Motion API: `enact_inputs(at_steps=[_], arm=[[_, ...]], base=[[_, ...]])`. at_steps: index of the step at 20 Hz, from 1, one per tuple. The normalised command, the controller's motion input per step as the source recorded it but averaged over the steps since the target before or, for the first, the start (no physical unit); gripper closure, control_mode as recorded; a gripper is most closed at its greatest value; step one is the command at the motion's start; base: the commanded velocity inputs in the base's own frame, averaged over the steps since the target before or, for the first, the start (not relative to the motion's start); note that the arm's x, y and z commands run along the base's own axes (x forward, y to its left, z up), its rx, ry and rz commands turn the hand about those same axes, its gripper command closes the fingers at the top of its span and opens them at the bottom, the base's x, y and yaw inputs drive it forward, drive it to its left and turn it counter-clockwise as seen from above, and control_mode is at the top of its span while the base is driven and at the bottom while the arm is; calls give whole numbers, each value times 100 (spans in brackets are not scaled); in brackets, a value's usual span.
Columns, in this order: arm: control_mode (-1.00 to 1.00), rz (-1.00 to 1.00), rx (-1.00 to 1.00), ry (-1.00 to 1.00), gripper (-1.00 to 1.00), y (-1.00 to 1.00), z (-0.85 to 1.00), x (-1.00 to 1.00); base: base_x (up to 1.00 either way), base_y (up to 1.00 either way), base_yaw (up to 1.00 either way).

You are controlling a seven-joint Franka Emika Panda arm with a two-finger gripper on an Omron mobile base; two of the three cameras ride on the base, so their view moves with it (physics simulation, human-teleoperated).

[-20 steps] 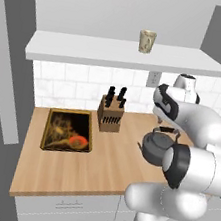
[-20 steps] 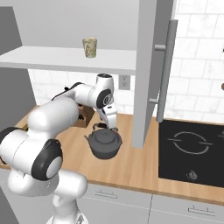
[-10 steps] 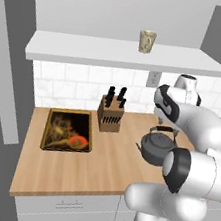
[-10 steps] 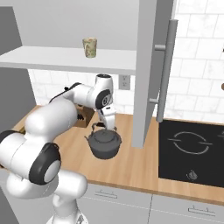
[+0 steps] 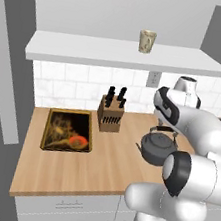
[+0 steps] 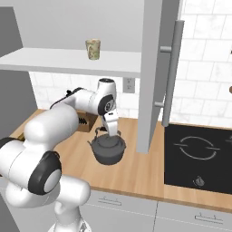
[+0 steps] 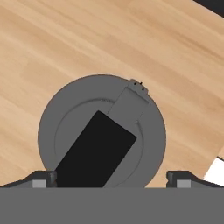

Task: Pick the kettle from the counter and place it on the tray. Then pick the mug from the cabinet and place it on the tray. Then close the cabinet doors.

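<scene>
The kettle [image 5: 158,149] is taken as the landmark. It stands on the counter [image 5: 114,164], with the gripper [image 7: 111,177] positioned directly above it and looking straight down on its lid. In the hand view, the two finger tips [image 7: 41,178] are seen well apart at the bottom edge, one on either side of the kettle body; nothing is clamped between them. The arched handle is seen from above as a bar running diagonally across the lid, its black middle [image 7: 97,151] reaching toward the left finger tip. The handle's long axis is therefore not squared to the line between the tips. It is judged that the wrist must be rotated, or the grasp accepted skewed, before the descent is made.

The tray [image 5: 68,130] lies to the left of the kettle in the left base view, beyond the knife block [image 5: 110,111], and is well apart from it. The mug [image 5: 146,41] stands above the kettle on the white base of the cabinet [image 5: 126,56].

The kettle is squat, round and matt dark grey, with a short spout. The counter is light wood with visible grain. The tray is shallow and rectangular, with a tan rim and a dark patterned inside.
</scene>
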Motion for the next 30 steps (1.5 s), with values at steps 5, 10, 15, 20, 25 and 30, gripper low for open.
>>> enact_inputs(at_steps=[5,10,15,20,25,30], arm=[[-100,-3,0,0,-100,2,-9,16],[-100,-3,0,0,-100,3,-11,11],[-100,-2,0,0,-100,6,-6,0],[-100,-7,0,0,-100,6,-2,-1],[-100,-12,0,-2,-100,4,0,0],[-100,-15,0,0,-100,1,-11,3]], base=[[0,0,0],[0,0,0],[0,0,0],[0,0,0],[0,0,0],[0,0,0]])
